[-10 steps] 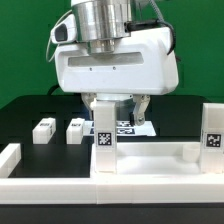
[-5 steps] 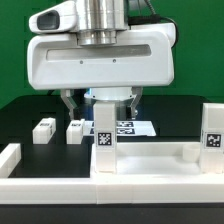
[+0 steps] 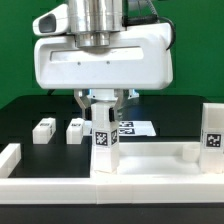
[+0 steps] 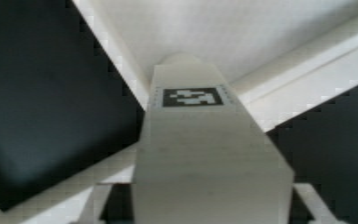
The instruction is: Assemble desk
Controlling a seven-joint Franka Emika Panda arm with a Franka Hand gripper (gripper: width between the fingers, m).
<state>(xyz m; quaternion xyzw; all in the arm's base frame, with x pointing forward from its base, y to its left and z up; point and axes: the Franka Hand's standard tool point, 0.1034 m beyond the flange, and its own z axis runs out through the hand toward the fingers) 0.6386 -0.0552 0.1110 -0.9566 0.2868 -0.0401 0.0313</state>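
Observation:
The desk tabletop (image 3: pixel 150 160) lies flat and white near the front, with raised rims. One square tagged leg (image 3: pixel 104 140) stands upright on it, and another leg (image 3: pixel 212 134) stands at the exterior view's right. Two more legs (image 3: pixel 42 130) (image 3: pixel 74 130) lie on the black table behind. My gripper (image 3: pixel 103 108) hangs straight over the first leg, one finger on each side of its top. In the wrist view the leg (image 4: pixel 202 150) fills the space between the fingers (image 4: pixel 108 198), with their dark pads against both sides. The tabletop (image 4: pixel 247 40) shows white beyond it.
The marker board (image 3: pixel 137 127) lies on the black table behind the gripped-at leg. A low white rail (image 3: pixel 8 156) borders the table at the exterior view's left and along the front. A green wall stands at the back.
The gripper has risen slightly over the upright leg, and its jaws have narrowed from wide apart to close on either side of the leg's top. That leg has turned slightly; the other legs and tabletop have not moved.

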